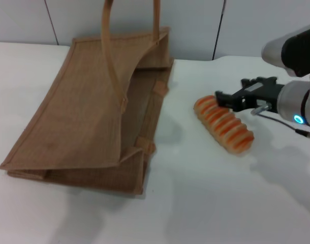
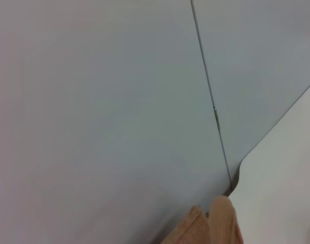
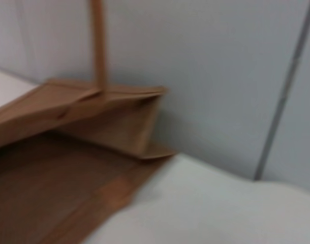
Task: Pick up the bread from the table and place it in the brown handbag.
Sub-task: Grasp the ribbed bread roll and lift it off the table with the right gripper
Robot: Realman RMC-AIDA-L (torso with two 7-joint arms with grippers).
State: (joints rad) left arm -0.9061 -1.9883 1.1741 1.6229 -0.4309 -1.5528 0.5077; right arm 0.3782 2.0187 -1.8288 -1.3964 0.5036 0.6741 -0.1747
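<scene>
The bread (image 1: 224,125) lies on the white table (image 1: 221,203), to the right of the brown handbag (image 1: 89,117). The handbag lies tilted with its mouth facing right toward the loaf, and its upper side is lifted. Its loop handles (image 1: 112,51) rise out of the top of the head view. My right gripper (image 1: 231,90) comes in from the right, just behind the loaf's far end, with its black fingers apart and empty. The right wrist view shows the handbag's open mouth (image 3: 68,168) and one handle (image 3: 98,46), not the bread. My left gripper is out of view; its wrist view shows mostly the grey wall, with some table and a bit of the handbag.
A grey panelled wall (image 1: 195,25) stands close behind the table and the handbag. Bare tabletop lies in front of the loaf and the handbag. The table's back edge shows in the right wrist view (image 3: 211,203).
</scene>
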